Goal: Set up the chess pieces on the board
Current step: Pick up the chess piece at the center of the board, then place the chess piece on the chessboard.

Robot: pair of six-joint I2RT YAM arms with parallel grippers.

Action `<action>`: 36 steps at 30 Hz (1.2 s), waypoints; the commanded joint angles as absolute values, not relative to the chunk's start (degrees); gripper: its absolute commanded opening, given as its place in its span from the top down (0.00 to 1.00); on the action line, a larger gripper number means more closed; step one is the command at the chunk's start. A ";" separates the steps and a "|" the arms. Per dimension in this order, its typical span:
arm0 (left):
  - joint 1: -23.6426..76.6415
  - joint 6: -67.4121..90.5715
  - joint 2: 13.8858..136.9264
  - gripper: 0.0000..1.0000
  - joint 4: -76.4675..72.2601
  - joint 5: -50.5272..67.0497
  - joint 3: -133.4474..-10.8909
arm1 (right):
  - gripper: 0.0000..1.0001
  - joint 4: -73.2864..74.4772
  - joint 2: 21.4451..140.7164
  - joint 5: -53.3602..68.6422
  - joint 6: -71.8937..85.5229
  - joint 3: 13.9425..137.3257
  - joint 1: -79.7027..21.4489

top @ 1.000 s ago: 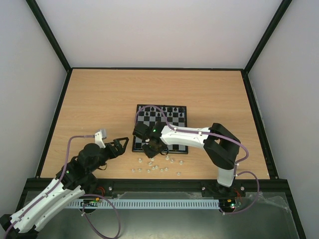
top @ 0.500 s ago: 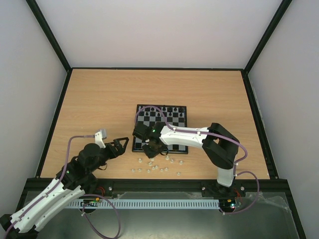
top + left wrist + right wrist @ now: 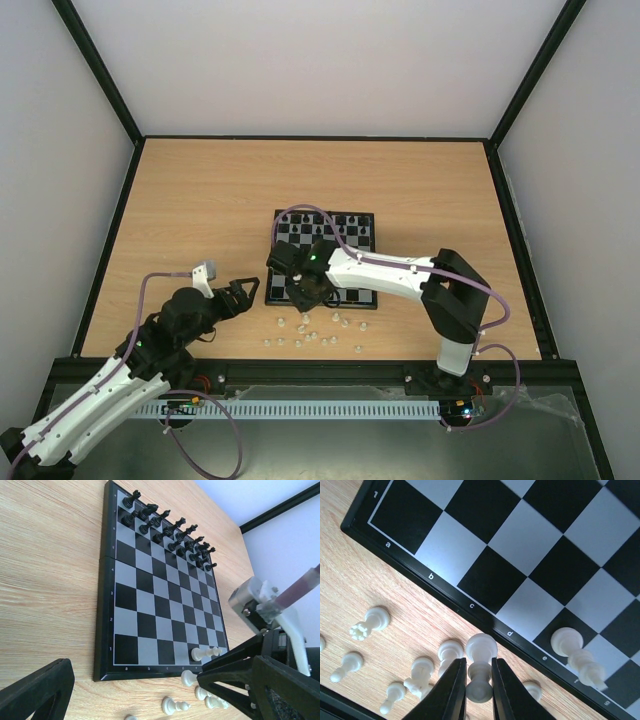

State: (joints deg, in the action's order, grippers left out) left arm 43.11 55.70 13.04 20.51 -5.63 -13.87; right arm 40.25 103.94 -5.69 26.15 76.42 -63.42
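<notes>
Light wood table (image 3: 200,200) with plain white walls (image 3: 320,60) around it, and the board (image 3: 150,605) sits around the middle, a bit toward the near edge. Right gripper (image 3: 479,679) is the busy one – its fingers are clamped close together on a white pawn (image 3: 481,650), pinching it around the upper body so the wide base pokes out past the tips. In the right wrist view the pawn hangs over the wood just beside the board's near border, about by the c/d letters; I can't tell whether it touches the table. Loose white pieces (image 3: 310,335) are scattered on the table just off that same edge, all standing upright. One other white piece (image 3: 205,653) is on the board's near rank toward the right side, and I can't say if it's upright or tipped. Black pieces (image 3: 170,530) fill the two far ranks. Left gripper (image 3: 246,297) is off to the left of the board with its fingers spread wide – nothing between them, not touching anything.
</notes>
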 commanded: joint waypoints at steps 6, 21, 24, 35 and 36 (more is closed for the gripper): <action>43.40 55.02 14.67 0.00 19.27 -6.48 -14.88 | 0.85 44.49 102.27 -7.98 24.52 78.55 -61.89; 43.33 54.84 17.29 0.00 17.75 -6.94 -15.17 | 0.84 42.26 103.27 -6.91 22.12 77.32 -58.19; 43.35 54.82 17.49 0.01 17.66 -6.90 -15.20 | 0.84 41.91 103.41 -6.62 22.02 76.85 -58.01; 43.41 55.18 17.45 0.01 17.58 -6.94 -14.68 | 0.79 41.21 102.48 -6.33 22.14 75.72 -57.83; 43.36 55.16 17.48 0.00 17.58 -6.90 -14.63 | 0.78 41.19 102.36 -6.33 22.15 75.64 -57.83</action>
State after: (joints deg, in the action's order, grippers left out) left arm 43.11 55.51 17.30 18.68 -6.28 -13.91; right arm 39.88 103.33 -6.61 22.83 76.44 -58.08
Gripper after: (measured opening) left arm 0.994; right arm 0.207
